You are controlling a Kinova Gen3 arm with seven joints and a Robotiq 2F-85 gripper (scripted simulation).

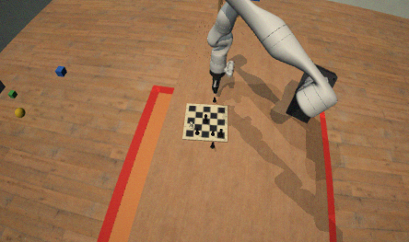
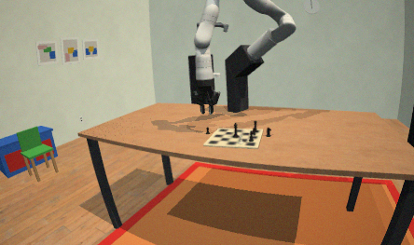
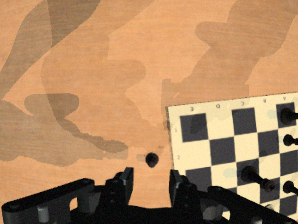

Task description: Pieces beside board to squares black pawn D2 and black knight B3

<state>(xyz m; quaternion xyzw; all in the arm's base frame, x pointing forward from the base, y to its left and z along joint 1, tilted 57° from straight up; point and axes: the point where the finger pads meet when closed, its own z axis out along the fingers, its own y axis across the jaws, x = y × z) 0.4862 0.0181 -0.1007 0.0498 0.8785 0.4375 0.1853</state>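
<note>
Tabletop (image 2: 326,144) (image 3: 115,30): wood look, lt brown, fine grain, smooth, mostly matt. Floor (image 1: 115,46) (image 2: 70,172): wood planks, grain w/ darker streaks, matt. Arm (image 1: 276,34) (image 2: 203,37), from 12 to 3 o'clock of the board in top view: smooth, lt grey, soft sheen, plastic or painted metal, can't tell. Gripper (image 1: 216,85) (image 2: 206,102) (image 3: 151,178): blk, mostly matt, hard plastic or metal look. Board (image 1: 185,129) (image 2: 233,146) (image 3: 175,130): smooth, flat, matt approx. Walls (image 2: 280,70): painted look, matt.
</note>
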